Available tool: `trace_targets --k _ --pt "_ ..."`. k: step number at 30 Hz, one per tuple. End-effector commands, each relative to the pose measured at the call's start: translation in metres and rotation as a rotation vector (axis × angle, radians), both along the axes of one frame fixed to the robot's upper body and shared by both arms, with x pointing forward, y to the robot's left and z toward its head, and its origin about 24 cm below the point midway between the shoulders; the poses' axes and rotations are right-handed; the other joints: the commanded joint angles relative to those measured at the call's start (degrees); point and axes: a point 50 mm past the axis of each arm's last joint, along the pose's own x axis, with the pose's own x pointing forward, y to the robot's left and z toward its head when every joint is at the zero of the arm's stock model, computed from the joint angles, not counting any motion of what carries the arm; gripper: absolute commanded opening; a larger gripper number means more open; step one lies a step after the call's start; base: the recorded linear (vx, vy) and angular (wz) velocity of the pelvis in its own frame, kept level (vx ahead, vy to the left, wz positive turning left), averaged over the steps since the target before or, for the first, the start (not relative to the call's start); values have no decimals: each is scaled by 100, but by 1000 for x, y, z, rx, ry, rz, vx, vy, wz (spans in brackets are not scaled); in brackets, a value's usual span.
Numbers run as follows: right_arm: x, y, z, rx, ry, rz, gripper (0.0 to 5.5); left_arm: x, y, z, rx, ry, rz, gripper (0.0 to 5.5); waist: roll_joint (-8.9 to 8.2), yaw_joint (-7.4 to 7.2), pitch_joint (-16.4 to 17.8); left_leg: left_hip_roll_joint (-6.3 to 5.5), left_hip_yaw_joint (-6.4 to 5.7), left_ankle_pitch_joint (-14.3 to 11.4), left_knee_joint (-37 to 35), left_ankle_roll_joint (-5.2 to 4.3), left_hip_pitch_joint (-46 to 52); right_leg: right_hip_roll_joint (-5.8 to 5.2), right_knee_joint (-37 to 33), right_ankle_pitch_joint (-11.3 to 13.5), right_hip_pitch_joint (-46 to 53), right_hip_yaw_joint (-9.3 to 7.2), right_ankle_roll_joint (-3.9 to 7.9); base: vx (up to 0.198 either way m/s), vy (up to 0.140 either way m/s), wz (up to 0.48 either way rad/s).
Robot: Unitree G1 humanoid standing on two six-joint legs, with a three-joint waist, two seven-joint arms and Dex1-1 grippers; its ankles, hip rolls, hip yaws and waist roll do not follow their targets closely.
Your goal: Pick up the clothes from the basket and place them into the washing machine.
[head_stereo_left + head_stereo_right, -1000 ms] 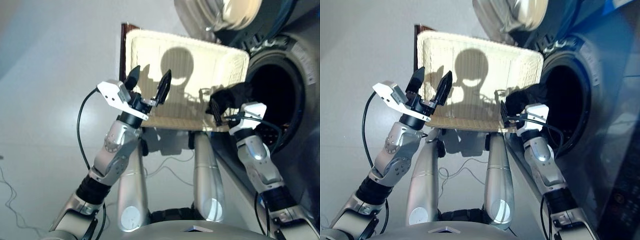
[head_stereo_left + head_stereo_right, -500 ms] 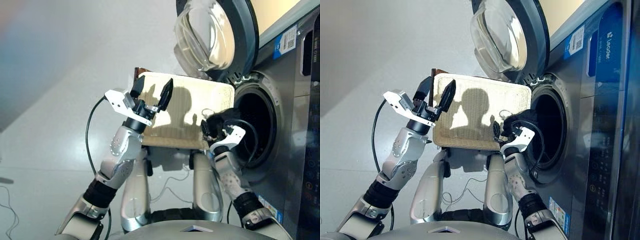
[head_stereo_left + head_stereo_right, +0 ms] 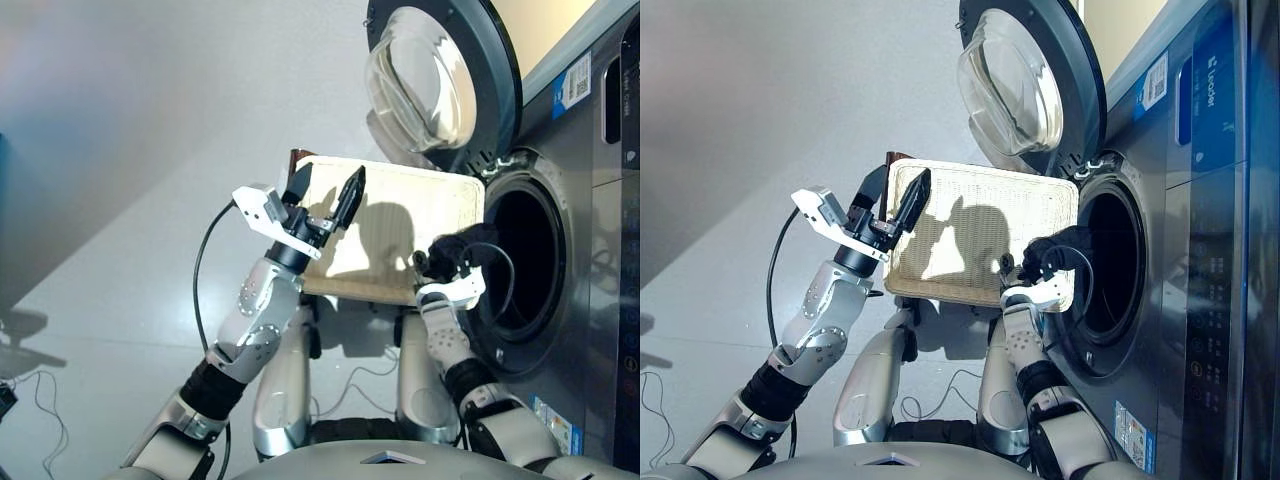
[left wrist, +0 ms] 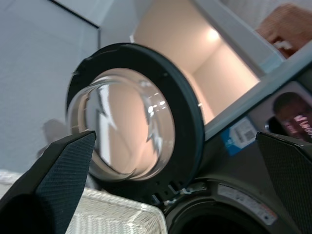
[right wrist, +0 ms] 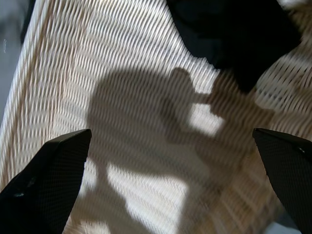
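Observation:
The cream woven basket (image 3: 430, 195) lies on a reddish-brown wooden support in front of the washing machine (image 3: 600, 250), whose round door (image 3: 440, 80) stands open above the dark drum mouth (image 3: 520, 260). A black garment (image 3: 462, 245) rests at the basket's right end, close to the drum mouth. My right gripper (image 3: 430, 262) sits just short of that garment, open, with bare basket weave (image 5: 146, 107) between its fingers and the black garment (image 5: 234, 29) ahead of them. My left gripper (image 3: 325, 192) is raised over the basket's left end, open and holding nothing; its wrist view looks at the door (image 4: 131, 126).
A black cable (image 3: 200, 290) loops off my left forearm. Thin wires (image 3: 40, 400) trail on the grey floor at the left. A tan woven thing (image 4: 287, 19) sits on top of the machine. The open door overhangs the basket's far edge.
The camera has pulled back and tilted up, bringing the door and the machine's front into view. Both grippers keep their places over the basket, and the black garment stays by the right one.

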Motion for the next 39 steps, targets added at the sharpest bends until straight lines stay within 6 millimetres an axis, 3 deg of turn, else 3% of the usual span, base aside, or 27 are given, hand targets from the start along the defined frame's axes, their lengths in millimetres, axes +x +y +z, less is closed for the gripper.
trace_targets --k 1,7,20,39 --pt "10 -3 13 83 -35 -129 550 -7 -6 31 -100 -126 -39 550 -136 225 15 -216 44 -836 804 -57 2 110 -1366 1125 294 -35 129 0 0 0" --pt "20 -20 27 73 -48 -208 550 -7 -6 25 -88 -97 -30 550 -16 269 15 -233 43 -874 1057 -59 -435 105 -1118 1054 -138 1 102 0 0 0" --pt "49 -62 82 44 -157 -362 550 -11 -8 27 -70 -120 -12 550 213 337 15 -230 108 -1036 1877 -19 -1914 153 -371 941 -1625 211 2 -35 5 20" --pt "66 -82 130 41 -292 -421 550 -14 -14 35 -66 -170 -18 550 512 357 15 -102 291 -1412 2840 17 -3042 285 649 609 -2968 517 -113 -3 1 0"
